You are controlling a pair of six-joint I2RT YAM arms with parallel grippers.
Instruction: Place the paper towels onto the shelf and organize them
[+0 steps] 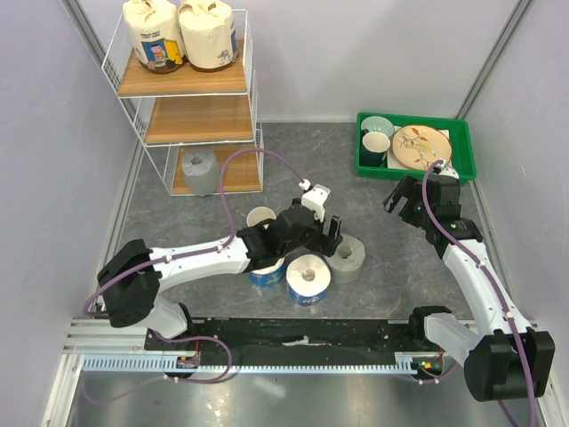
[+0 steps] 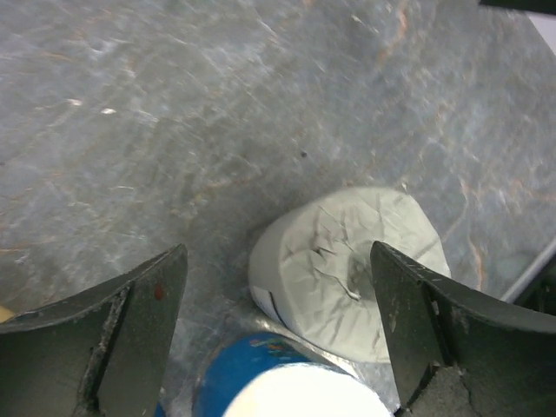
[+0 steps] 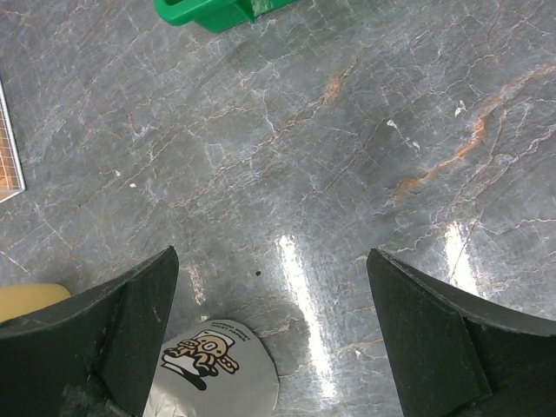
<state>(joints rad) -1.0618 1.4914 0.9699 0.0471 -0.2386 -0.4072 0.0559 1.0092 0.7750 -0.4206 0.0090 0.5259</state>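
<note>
**Visitor:** Where is the left pincer (image 1: 332,231)?

**Onlooker:** Over the middle of the counter (image 1: 178,222), jaws spread wide, gripping nothing. Just beneath it a grey roll (image 1: 347,258) stands on end, core hole up, clear of both fingers. A blue-and-white roll (image 1: 308,278) stands right beside that one, on the pincer's near side. A second blue-and-white roll (image 1: 265,274) sits under the arm behind it.

**Visitor:** And the shelf (image 1: 196,120)?

**Onlooker:** Well away, far left of that pincer. Two cream rolls (image 1: 209,34) are on its top board and another grey one (image 1: 200,171) is on the bottom board.

**Visitor:** The right pincer (image 1: 400,200)?

**Onlooker:** Also wide and empty, hanging over bare counter, with a green tray (image 1: 416,169) just beyond it.
</note>
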